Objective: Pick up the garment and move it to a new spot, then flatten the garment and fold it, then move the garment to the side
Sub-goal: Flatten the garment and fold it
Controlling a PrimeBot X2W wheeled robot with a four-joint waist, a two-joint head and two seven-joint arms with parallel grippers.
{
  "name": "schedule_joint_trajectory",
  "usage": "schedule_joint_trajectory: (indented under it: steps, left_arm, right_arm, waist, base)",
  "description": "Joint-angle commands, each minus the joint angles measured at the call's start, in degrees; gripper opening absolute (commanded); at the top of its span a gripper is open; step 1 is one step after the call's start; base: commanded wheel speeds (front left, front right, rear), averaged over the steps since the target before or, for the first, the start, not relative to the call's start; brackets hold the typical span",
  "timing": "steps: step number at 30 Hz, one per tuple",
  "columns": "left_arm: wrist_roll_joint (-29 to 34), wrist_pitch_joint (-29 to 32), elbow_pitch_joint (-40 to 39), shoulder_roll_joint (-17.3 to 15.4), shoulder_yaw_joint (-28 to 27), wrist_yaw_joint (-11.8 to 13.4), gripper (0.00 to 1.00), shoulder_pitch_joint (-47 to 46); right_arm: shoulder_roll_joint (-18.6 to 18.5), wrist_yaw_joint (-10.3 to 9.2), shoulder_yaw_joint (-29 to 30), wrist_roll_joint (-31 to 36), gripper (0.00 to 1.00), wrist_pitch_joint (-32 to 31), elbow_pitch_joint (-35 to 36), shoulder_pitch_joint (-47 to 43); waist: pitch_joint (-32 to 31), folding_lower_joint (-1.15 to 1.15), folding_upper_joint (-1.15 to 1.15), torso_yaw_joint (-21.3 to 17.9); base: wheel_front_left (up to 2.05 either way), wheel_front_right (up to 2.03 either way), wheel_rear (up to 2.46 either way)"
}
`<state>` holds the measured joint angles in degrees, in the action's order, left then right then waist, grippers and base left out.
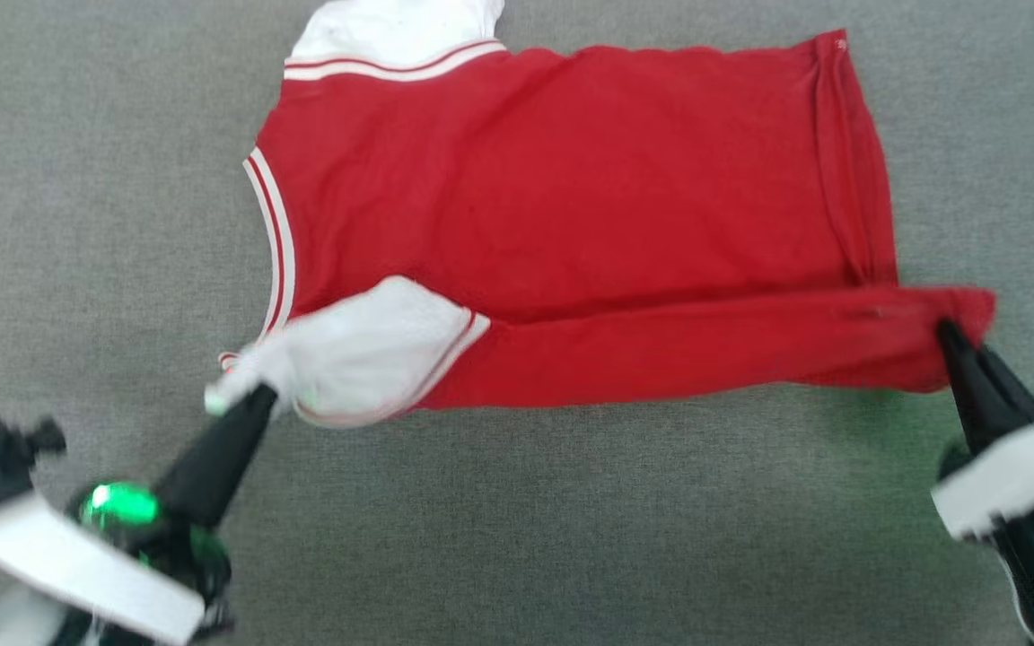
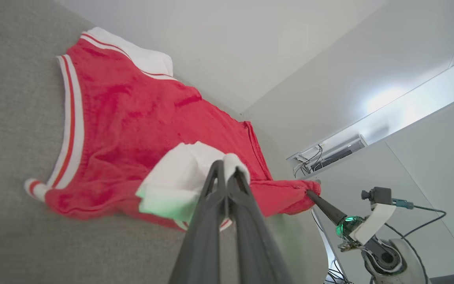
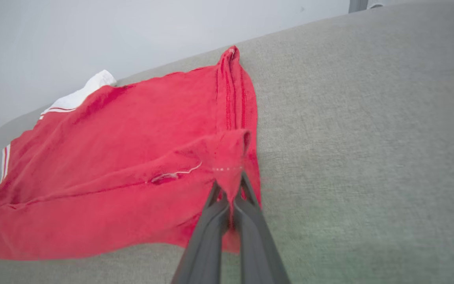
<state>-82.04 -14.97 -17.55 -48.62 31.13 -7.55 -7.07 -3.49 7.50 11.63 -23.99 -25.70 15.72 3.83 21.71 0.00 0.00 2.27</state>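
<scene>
The garment (image 1: 571, 197), a red jersey shirt with white, red-striped sleeves, lies spread on the grey surface, its plain side up. Its near edge is lifted and folded over towards the far side. My left gripper (image 1: 252, 395) is shut on the near white sleeve (image 1: 364, 354); the left wrist view has the garment (image 2: 132, 118) with white cloth pinched at that gripper (image 2: 225, 165). My right gripper (image 1: 948, 332) is shut on the near hem corner, which the right wrist view puts between the jaws of that gripper (image 3: 231, 189) on the garment (image 3: 132, 134).
Grey fabric surface (image 1: 517, 520) extends on all sides of the shirt, with open room in front and to both sides. A pale wall (image 3: 93, 31) rises behind the far edge. The far white sleeve (image 1: 391, 31) sticks out at the top.
</scene>
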Motion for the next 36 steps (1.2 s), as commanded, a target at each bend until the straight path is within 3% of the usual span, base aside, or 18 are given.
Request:
schedule_joint_trajectory:
  steps: [1, 11, 22, 23, 25, 26, 27, 28, 32, 36]
  left_arm:
    - [-1.3, -0.2, 1.0, 0.5, 0.6, 0.1, 0.0, -3.5]
    - [-3.5, -0.2, 9.0, 2.8, 3.2, 0.1, 0.0, -17.7]
    - [-1.2, -0.3, 21.9, 5.9, 4.7, 0.1, 0.0, -23.5]
    - [-0.7, -0.3, 23.1, 6.0, 4.8, 0.1, 0.03, -23.6]
    - [-0.1, -0.3, 24.6, 6.0, 5.4, 0.1, 0.4, -23.9]
    - [0.6, -0.3, 25.2, 5.7, 5.7, 0.1, 0.69, -24.1]
    - [1.6, -0.3, 25.4, 5.0, 6.0, 0.1, 0.99, -24.4]
    - [2.2, -0.3, 25.3, 4.6, 6.1, 0.1, 1.0, -24.6]
    - [4.7, -0.3, 23.7, 0.6, 7.1, 0.1, 1.0, -24.9]
    - [8.2, -0.3, 21.1, -6.1, 10.0, 0.1, 1.0, -26.8]
  right_arm:
    - [0.3, -0.04, -0.5, 0.7, 0.0, 0.8, -1.9, 2.7]
    - [0.6, -0.03, -1.4, 3.1, 0.0, 5.9, -11.6, 13.9]
    - [0.6, -0.04, -2.9, 2.0, 0.0, 11.4, -19.9, 16.3]
    - [0.6, -0.04, -3.1, 1.9, 0.0, 11.8, -20.6, 16.2]
    - [0.6, -0.04, -3.4, 2.1, 0.0, 12.7, -21.7, 16.1]
    - [0.6, -0.04, -3.7, 2.4, 0.23, 13.1, -22.0, 16.0]
    - [0.6, -0.04, -3.8, 2.6, 0.59, 13.6, -22.1, 15.9]
    - [0.6, -0.04, -3.7, 2.7, 1.0, 14.2, -22.2, 15.9]
    - [0.6, -0.04, -3.9, 3.2, 1.0, 15.7, -21.6, 15.7]
    - [0.6, -0.04, -3.9, 3.6, 1.0, 16.2, -19.8, 15.1]
  waist:
    - [1.1, 0.0, 0.0, -0.1]
    - [6.7, 0.0, 0.0, 0.4]
    - [8.7, 0.0, 0.0, 0.2]
    - [8.6, 0.0, 0.0, 0.1]
    - [8.2, 0.0, 0.0, -0.2]
    - [7.9, 0.0, 0.0, -0.4]
    - [7.6, 0.0, 0.0, -0.6]
    - [7.2, 0.0, 0.0, -0.8]
    - [5.0, 0.0, 0.0, -1.2]
    - [2.8, 0.0, 0.0, -1.7]
  base:
    - [0.0, 0.0, 0.0]
    - [0.0, 0.0, 0.0]
    - [0.0, 0.0, 0.0]
    - [0.0, 0.0, 0.0]
    - [0.0, 0.0, 0.0]
    - [0.0, 0.0, 0.0]
    - [0.0, 0.0, 0.0]
    - [0.0, 0.0, 0.0]
    - [0.0, 0.0, 0.0]
    - [0.0, 0.0, 0.0]
